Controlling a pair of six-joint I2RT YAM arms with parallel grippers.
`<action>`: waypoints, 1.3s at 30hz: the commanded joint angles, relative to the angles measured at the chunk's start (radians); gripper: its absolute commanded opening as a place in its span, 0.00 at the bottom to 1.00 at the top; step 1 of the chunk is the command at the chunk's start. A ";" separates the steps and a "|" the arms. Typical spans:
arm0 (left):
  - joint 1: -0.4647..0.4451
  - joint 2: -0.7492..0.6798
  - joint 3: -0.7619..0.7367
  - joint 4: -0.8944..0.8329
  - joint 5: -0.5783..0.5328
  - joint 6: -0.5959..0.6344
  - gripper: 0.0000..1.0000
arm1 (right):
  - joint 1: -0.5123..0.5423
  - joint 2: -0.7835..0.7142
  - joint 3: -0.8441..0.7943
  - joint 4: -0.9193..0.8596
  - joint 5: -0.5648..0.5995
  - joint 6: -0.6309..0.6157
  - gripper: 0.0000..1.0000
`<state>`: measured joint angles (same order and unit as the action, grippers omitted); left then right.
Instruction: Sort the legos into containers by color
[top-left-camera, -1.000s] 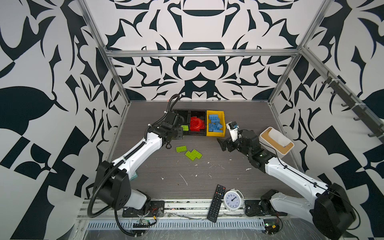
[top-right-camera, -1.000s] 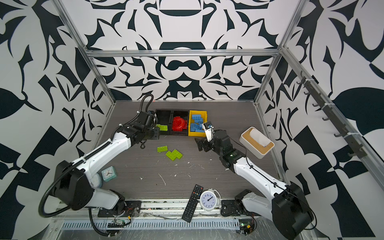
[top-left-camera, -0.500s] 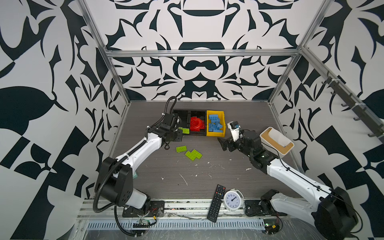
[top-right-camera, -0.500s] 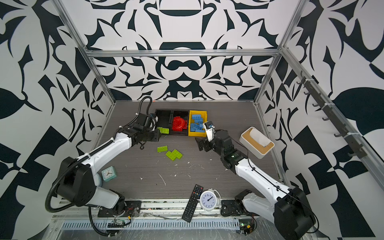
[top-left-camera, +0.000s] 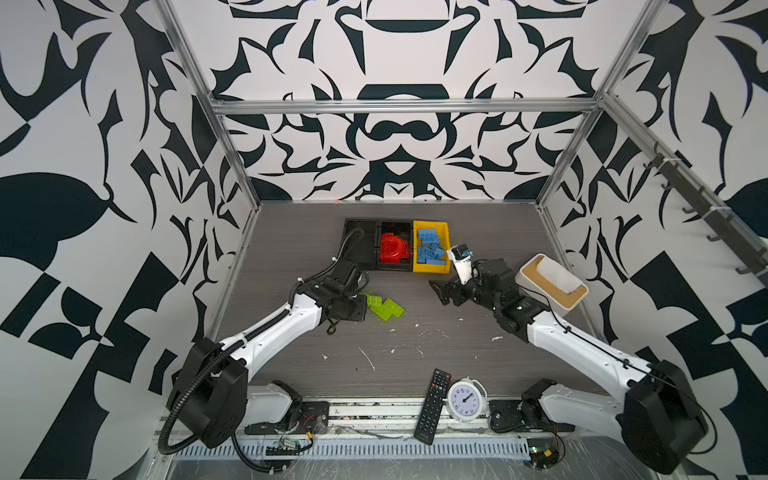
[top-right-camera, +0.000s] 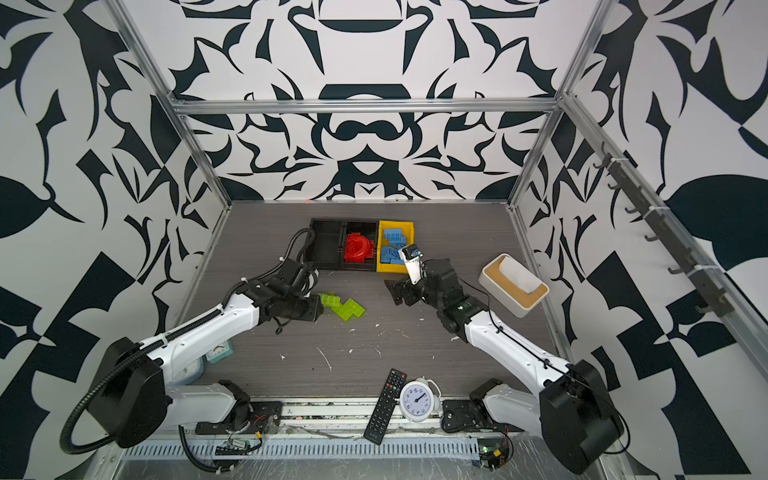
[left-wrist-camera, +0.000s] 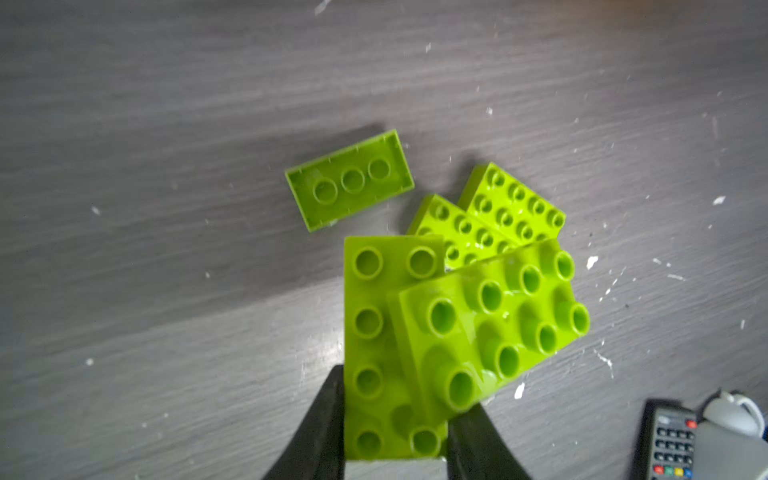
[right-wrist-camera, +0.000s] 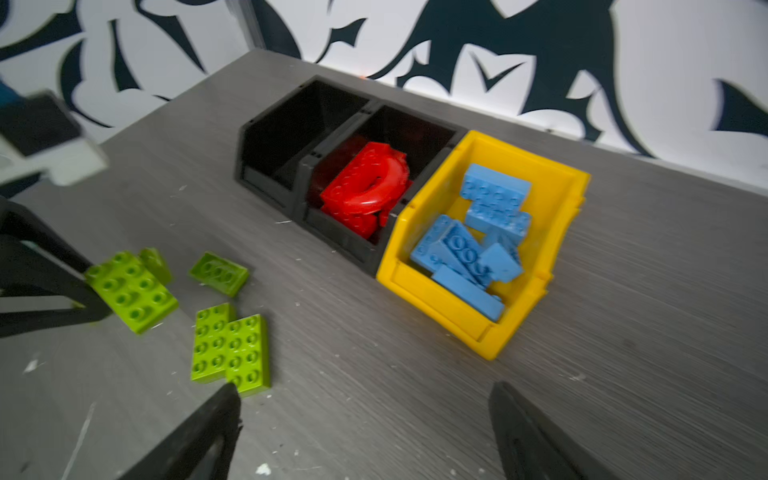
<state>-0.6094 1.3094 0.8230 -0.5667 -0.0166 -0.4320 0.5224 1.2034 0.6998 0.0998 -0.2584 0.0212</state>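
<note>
- Grey table (top-left-camera: 457, 353), both top views: beyond the left end effector (top-left-camera: 362, 296) and right end effector (top-left-camera: 441, 292) stand three containers, two black trays (top-left-camera: 368, 249) and one yellow bin (top-left-camera: 432, 272).
- Left wrist: left end effector (left-wrist-camera: 399, 399) clamped on two stacked green legos (left-wrist-camera: 478, 324). Three loose green legos (left-wrist-camera: 349, 178) lie just ahead of it.
- Right wrist: right end effector (right-wrist-camera: 363, 390) spread apart. Ahead of it, red legos (right-wrist-camera: 365, 187), count unclear, sit in one black tray. At least five blue legos (right-wrist-camera: 494, 199) are in the bin.

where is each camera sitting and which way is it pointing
both top views: high over the robot's side, looking down at the whole table; the left arm and right arm show.
left wrist: on the left arm, looking down past the left gripper, shut on a green brick.
right wrist: on the right arm, low, facing the black trays and yellow bin past the open right gripper.
shared: loose green bricks show in all four.
</note>
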 joint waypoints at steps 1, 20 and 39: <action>-0.007 -0.064 -0.020 -0.040 0.009 -0.048 0.17 | 0.066 0.103 0.131 -0.090 -0.264 -0.090 0.93; -0.027 -0.141 -0.082 0.011 0.032 0.018 0.17 | 0.294 0.517 0.581 -0.478 -0.347 -0.289 0.90; -0.026 -0.176 -0.102 0.021 0.061 0.017 0.17 | 0.333 0.642 0.705 -0.523 -0.235 -0.344 0.76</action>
<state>-0.6323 1.1564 0.7315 -0.5438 0.0227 -0.4217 0.8509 1.8542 1.3624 -0.4080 -0.5327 -0.3031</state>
